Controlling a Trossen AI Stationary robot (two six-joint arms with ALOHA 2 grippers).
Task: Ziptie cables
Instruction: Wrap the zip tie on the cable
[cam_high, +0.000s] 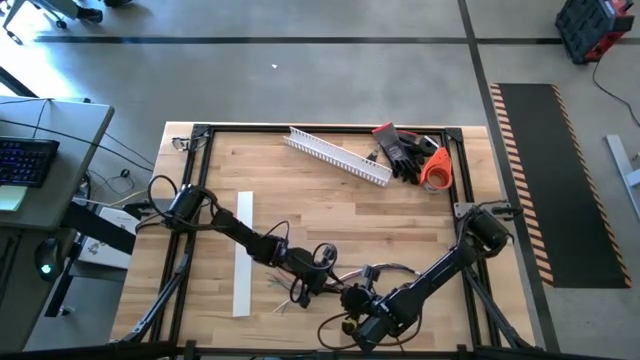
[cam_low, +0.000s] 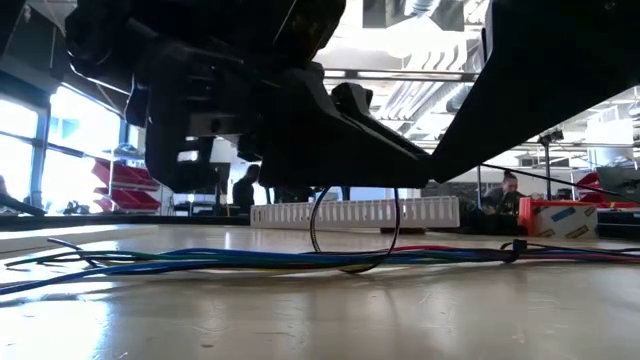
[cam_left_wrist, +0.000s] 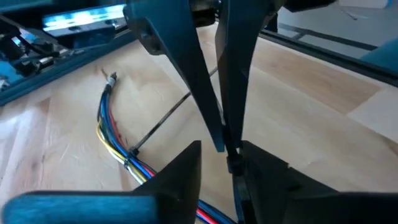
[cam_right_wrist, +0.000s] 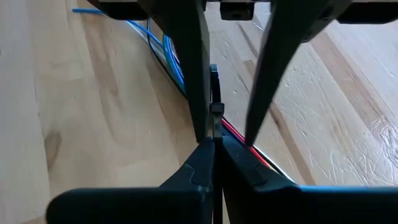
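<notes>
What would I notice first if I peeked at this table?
Two dark robot arms meet over a bunch of colourful cables lying at the near edge of the wooden table. The right gripper has its jaws shut on a thin black zip tie around the cables. At the far edge lies a white slotted channel.

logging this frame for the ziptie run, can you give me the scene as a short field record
work surface: pale wooden table in a black frame
cables: bundle of thin coloured wires lying flat on the table near its front edge
zip tie: thin black plastic loop standing up around the bundle
left gripper: fingers slightly apart around the tie's thin strap
right gripper: shut on the zip tie over the cables
far side: white slotted plastic channel, black gloves, orange tape roll
left of the bundle: flat white strip
</notes>
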